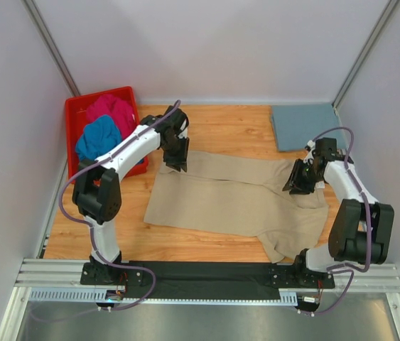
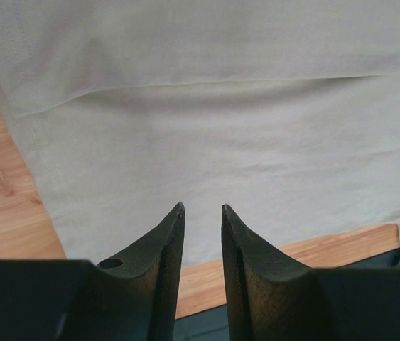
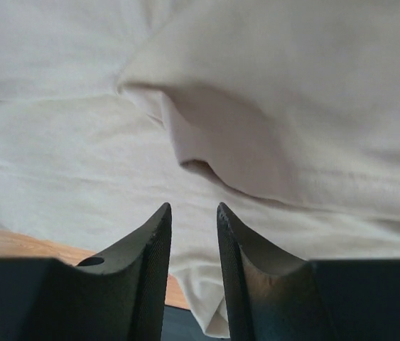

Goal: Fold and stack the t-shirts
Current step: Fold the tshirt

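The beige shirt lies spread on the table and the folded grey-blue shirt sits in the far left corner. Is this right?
No. The top view shows the grey-blue shirt in the far right corner; the beige shirt does lie spread on the table.

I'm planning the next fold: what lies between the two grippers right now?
Only the beige t-shirt, spread on the wooden table, fills the stretch from the left gripper to the right gripper; the top view shows it.
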Controlling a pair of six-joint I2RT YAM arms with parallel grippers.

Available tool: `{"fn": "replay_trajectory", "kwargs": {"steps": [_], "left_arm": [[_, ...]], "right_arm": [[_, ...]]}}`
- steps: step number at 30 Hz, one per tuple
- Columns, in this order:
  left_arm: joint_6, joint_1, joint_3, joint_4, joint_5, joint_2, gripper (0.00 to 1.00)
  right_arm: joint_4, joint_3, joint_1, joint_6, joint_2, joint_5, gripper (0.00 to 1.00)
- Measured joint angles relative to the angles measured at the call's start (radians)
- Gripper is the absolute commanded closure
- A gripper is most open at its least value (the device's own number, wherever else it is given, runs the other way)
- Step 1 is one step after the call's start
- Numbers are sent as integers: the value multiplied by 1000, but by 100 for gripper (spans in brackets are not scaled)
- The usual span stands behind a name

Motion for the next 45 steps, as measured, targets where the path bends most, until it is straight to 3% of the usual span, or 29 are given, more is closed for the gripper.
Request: {"fn": "replay_trajectory", "kwargs": {"steps": [6, 12, 18, 24, 29, 33, 38, 45], "left_arm": [[-31, -26, -16, 32, 34, -29, 65], [-135, -84, -65, 134, 150, -51, 65], [-311, -201, -117, 319, 231, -66, 64], [-456, -273, -122, 472, 263, -48, 61], [-575, -273, -145, 599, 281, 27, 58], [-619, -288, -124, 639, 290, 123, 57], [-654, -344, -21, 671, 296, 245, 56], [-718, -423, 102, 706, 296, 351, 55]], "right_arm": [[-117, -105, 2, 129, -117, 76, 63], [-195, 5, 2, 267, -199, 183, 64], [-111, 66, 1, 259, -104, 227, 60], [14, 49, 5, 187, 70, 136, 58], [18, -21, 55, 159, 43, 101, 62], [-68, -62, 67, 140, -80, 123, 66], [-143, -32, 16, 135, -228, 180, 69], [-163, 37, -90, 195, -187, 311, 66]]}}
